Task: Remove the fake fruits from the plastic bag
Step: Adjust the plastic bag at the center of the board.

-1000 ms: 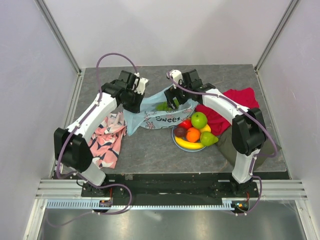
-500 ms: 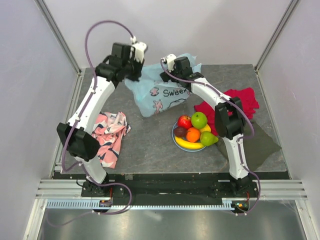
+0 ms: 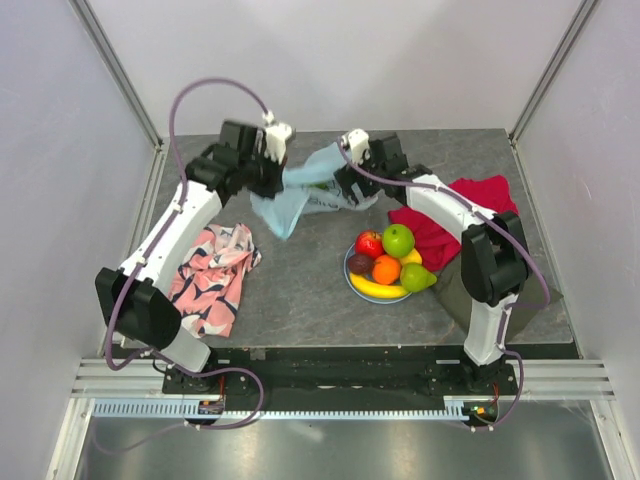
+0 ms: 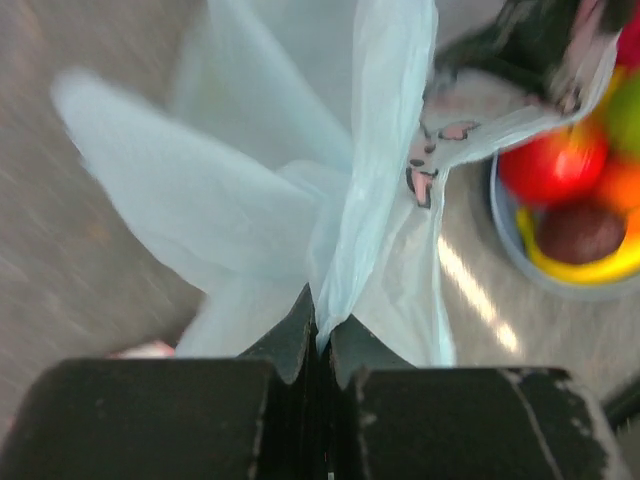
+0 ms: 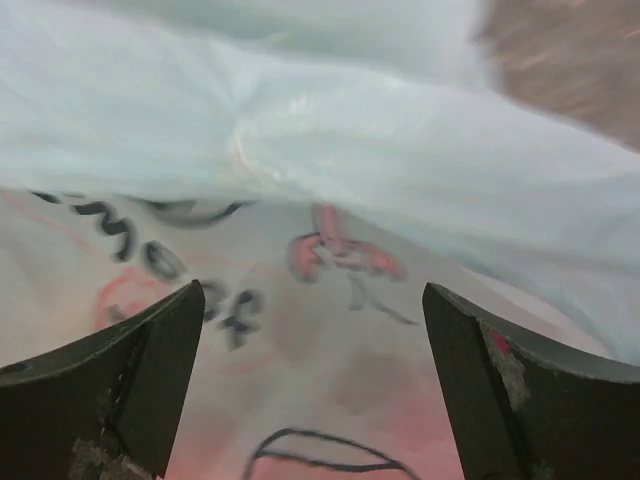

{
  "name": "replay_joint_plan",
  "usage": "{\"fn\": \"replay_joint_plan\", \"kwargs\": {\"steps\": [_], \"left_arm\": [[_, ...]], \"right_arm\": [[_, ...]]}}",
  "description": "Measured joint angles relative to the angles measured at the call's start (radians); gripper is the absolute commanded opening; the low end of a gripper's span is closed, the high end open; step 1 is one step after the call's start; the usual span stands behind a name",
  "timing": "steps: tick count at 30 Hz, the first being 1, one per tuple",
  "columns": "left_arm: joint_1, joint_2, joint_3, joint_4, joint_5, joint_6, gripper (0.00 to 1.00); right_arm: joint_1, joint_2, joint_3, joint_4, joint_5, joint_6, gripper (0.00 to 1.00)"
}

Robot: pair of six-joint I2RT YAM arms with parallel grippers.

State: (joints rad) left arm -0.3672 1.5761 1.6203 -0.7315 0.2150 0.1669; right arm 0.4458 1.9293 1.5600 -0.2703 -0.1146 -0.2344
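a: where's the bag (image 3: 298, 195) at?

b: up over the back of the worktop (image 3: 300, 290), stretched between the two arms with one corner drooping low. left jaws are pinched tight on a fold of it. right jaws are spread wide with the printed side right in front, not gripping anything.

a: and the fruits (image 3: 388, 260)?

b: most are heaped on the plate (image 3: 349, 275), near the bag but clear of it; something green is still inside the bag. pink cloth (image 3: 212, 272) lies left, red cloth (image 3: 480, 195) right.
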Motion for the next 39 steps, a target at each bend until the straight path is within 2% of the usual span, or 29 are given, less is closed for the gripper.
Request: {"fn": "replay_joint_plan", "kwargs": {"steps": [3,5,8,14,17,23,24,26,30,37,39], "left_arm": [[-0.001,-0.046,-0.21,-0.053,0.007,0.0,0.02],[-0.002,-0.053,-0.277,-0.081,0.007,0.0,0.02],[-0.002,-0.054,-0.283,-0.085,0.006,-0.001,0.02],[-0.002,-0.043,-0.154,-0.063,0.002,-0.04,0.02],[-0.002,-0.032,-0.085,-0.042,-0.004,-0.073,0.02],[-0.002,0.012,-0.019,-0.021,-0.003,-0.114,0.02],[-0.002,0.021,-0.016,-0.021,-0.002,-0.118,0.02],[-0.002,0.035,-0.016,-0.023,0.0,-0.122,0.02],[-0.002,0.04,-0.016,-0.024,0.008,-0.127,0.02],[-0.002,0.023,-0.04,-0.026,0.11,-0.129,0.02],[-0.002,0.01,-0.055,-0.031,0.143,-0.129,0.02]], "right_arm": [[0.05,-0.024,-0.111,-0.026,-0.058,0.003,0.98],[0.085,-0.023,-0.149,-0.054,-0.082,0.005,0.98],[0.117,-0.016,-0.144,-0.077,-0.109,0.021,0.98],[0.106,0.039,0.011,-0.076,-0.134,0.064,0.94],[0.101,0.038,0.039,-0.073,-0.149,0.09,0.88],[0.101,0.022,0.042,-0.07,-0.209,0.122,0.62],[0.102,0.022,0.044,-0.072,-0.214,0.129,0.52],[0.103,0.029,0.058,-0.085,-0.221,0.145,0.49],[0.102,0.106,0.156,-0.088,-0.215,0.188,0.59],[0.1,0.285,0.291,-0.087,-0.126,0.208,0.61],[0.098,0.319,0.311,-0.091,-0.109,0.208,0.68]]}}
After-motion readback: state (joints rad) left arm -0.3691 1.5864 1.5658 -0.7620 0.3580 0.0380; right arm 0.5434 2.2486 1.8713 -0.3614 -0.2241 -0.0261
